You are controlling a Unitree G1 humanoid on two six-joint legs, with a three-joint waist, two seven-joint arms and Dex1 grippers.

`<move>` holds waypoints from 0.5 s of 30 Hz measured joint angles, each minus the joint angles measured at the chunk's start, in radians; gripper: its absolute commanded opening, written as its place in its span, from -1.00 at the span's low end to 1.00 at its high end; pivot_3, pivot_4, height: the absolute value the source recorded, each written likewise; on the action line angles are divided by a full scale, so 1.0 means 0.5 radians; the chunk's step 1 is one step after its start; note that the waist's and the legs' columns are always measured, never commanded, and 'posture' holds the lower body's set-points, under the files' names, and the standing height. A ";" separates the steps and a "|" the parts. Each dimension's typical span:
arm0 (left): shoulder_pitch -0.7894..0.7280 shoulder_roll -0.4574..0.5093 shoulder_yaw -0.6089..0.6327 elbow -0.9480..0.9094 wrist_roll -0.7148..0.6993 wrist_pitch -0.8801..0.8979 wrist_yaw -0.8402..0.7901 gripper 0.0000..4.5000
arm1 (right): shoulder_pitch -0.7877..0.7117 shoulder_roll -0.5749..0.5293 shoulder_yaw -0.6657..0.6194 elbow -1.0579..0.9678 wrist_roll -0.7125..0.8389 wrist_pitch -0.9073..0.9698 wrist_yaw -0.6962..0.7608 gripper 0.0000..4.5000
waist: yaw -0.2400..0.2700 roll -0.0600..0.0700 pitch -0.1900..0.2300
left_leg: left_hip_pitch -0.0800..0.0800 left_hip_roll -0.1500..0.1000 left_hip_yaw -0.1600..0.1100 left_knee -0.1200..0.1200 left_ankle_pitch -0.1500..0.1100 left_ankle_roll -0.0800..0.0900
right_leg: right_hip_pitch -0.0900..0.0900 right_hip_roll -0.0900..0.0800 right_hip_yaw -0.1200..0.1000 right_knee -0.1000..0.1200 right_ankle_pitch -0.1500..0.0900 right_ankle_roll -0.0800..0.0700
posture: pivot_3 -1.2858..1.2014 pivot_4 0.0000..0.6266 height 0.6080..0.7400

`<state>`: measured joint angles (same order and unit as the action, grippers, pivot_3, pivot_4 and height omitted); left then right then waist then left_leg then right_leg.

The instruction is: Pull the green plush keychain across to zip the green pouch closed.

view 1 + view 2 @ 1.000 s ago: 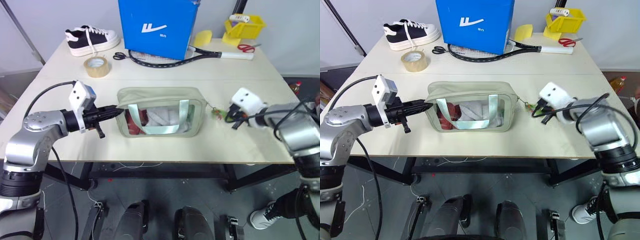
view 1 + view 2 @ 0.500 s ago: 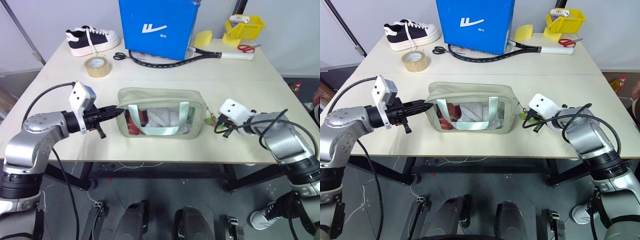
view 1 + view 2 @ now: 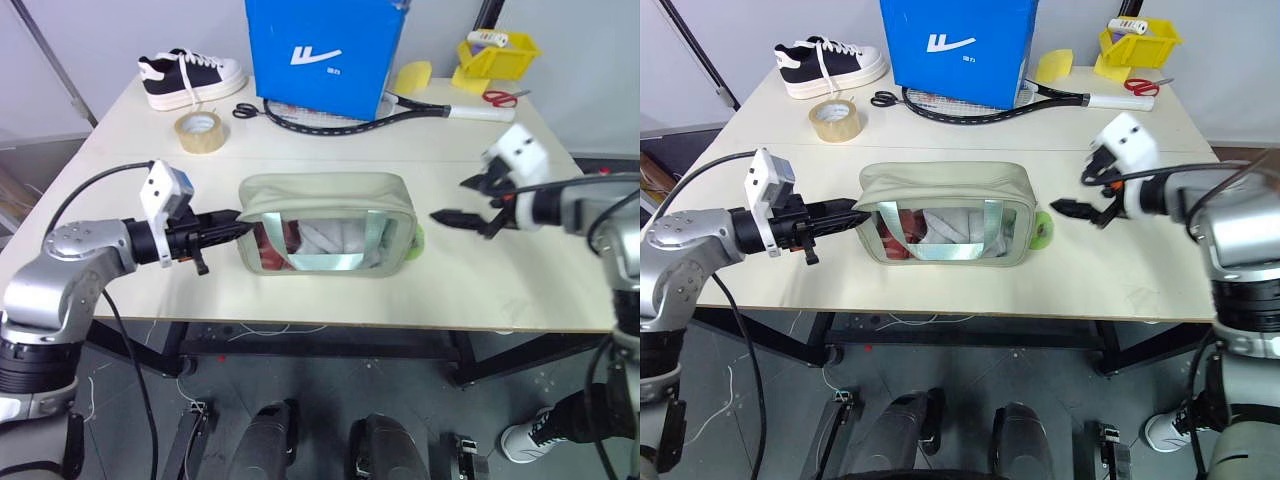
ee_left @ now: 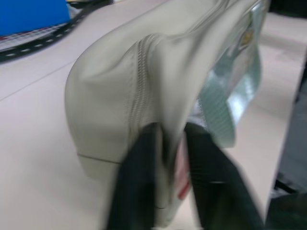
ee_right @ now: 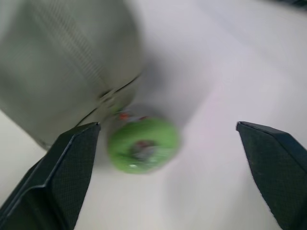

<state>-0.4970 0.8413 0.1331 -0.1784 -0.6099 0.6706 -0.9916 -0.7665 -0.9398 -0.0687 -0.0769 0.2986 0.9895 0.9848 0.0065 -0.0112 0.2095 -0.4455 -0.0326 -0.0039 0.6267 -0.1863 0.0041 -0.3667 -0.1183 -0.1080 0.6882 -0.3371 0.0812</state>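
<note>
Right wrist view is showing the green plush keychain (image 5: 143,146) lying released on the desk (image 3: 500,270) beside the green pouch (image 3: 325,222), the right gripper (image 3: 466,200) hovering wide-jawed above, suggesting zipping is finishing while the left gripper (image 4: 170,179) is loosening around the pouch's end.

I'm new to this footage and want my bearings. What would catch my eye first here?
The green pouch sits mid-table, zipped shut, with the left gripper at its left end. The lime keychain lies on the table against the pouch's right end, and the right gripper hangs open above the table a little to its right. Behind stands a big blue box.
</note>
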 measured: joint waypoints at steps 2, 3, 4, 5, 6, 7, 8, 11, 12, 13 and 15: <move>-0.031 0.081 0.028 0.031 -0.031 0.002 -0.092 0.58 | -0.001 -0.022 -0.049 0.003 0.077 0.004 0.050 1.00 | -0.005 0.000 0.000 | 0.000 0.000 0.001 -0.001 0.000 0.000 | -0.001 0.000 0.000 -0.001 0.000 0.000 | 0.03 -0.52 0.63; -0.039 0.121 0.046 0.046 -0.051 0.003 -0.141 0.79 | 0.000 -0.026 -0.066 0.000 0.117 0.011 0.069 1.00 | -0.006 0.000 0.000 | 0.000 0.001 0.001 -0.002 0.000 0.000 | -0.001 0.000 0.000 -0.001 0.000 -0.001 | 0.03 -0.52 0.63; -0.043 0.165 0.063 0.067 -0.068 0.003 -0.199 0.99 | 0.002 -0.026 -0.088 -0.016 0.165 0.018 0.090 1.00 | -0.007 0.000 0.000 | -0.001 0.001 0.002 -0.003 0.000 0.000 | -0.002 0.000 0.000 -0.002 0.001 -0.001 | 0.03 -0.52 0.63; -0.052 0.220 0.086 0.100 -0.072 0.002 -0.258 0.99 | 0.011 -0.026 -0.119 -0.058 0.224 0.023 0.116 1.00 | -0.007 0.001 0.001 | -0.001 0.001 0.002 -0.004 0.000 0.000 | -0.003 0.000 0.000 -0.002 0.001 -0.001 | 0.03 -0.52 0.63; -0.061 0.270 0.100 0.131 -0.073 0.002 -0.306 0.99 | 0.023 -0.026 -0.143 -0.107 0.276 0.026 0.135 1.00 | -0.005 0.001 0.001 | -0.001 0.002 0.002 -0.006 0.000 0.000 | -0.003 0.000 0.000 -0.002 0.001 -0.001 | 0.03 -0.52 0.63; -0.067 0.313 0.113 0.160 -0.074 0.002 -0.346 0.99 | 0.033 -0.026 -0.162 -0.157 0.324 0.029 0.157 1.00 | -0.004 0.001 0.001 | -0.001 0.002 0.002 -0.007 0.000 0.000 | -0.003 0.000 0.000 -0.003 0.001 -0.001 | 0.03 -0.52 0.63; -0.076 0.347 0.130 0.182 -0.080 0.000 -0.395 0.99 | 0.065 -0.026 -0.186 -0.220 0.380 0.023 0.173 1.00 | -0.001 0.001 0.001 | -0.001 0.002 0.002 -0.007 0.000 0.000 | -0.002 0.000 0.000 -0.004 0.001 -0.001 | 0.03 -0.52 0.63; -0.076 0.382 0.167 0.198 -0.083 -0.012 -0.457 0.99 | 0.184 -0.020 -0.193 -0.327 0.450 -0.018 0.186 1.00 | 0.009 0.001 0.001 | -0.001 0.002 0.003 -0.007 -0.001 0.001 | -0.001 0.000 -0.001 -0.008 0.002 0.001 | 0.03 -0.52 0.63; -0.069 0.386 0.176 0.197 -0.085 -0.012 -0.464 0.99 | 0.206 -0.005 -0.189 -0.335 0.459 -0.029 0.181 1.00 | 0.011 0.001 0.001 | -0.001 0.002 0.003 -0.006 -0.001 0.001 | 0.000 0.000 -0.001 -0.008 0.003 0.001 | 0.03 -0.52 0.63; -0.053 0.386 0.187 0.192 -0.092 -0.012 -0.467 0.99 | 0.228 0.008 -0.184 -0.348 0.470 -0.045 0.168 1.00 | 0.011 0.001 0.001 | -0.001 0.002 0.003 -0.006 -0.001 0.001 | 0.000 -0.001 0.000 -0.009 0.004 0.002 | 0.03 -0.52 0.63; -0.024 0.385 0.191 0.186 -0.107 -0.002 -0.455 0.99 | 0.248 0.015 -0.181 -0.351 0.474 -0.081 0.153 1.00 | 0.010 0.001 0.001 | -0.001 0.002 0.003 -0.005 -0.001 0.001 | -0.001 -0.001 0.000 -0.009 0.004 0.001 | 0.03 -0.52 0.63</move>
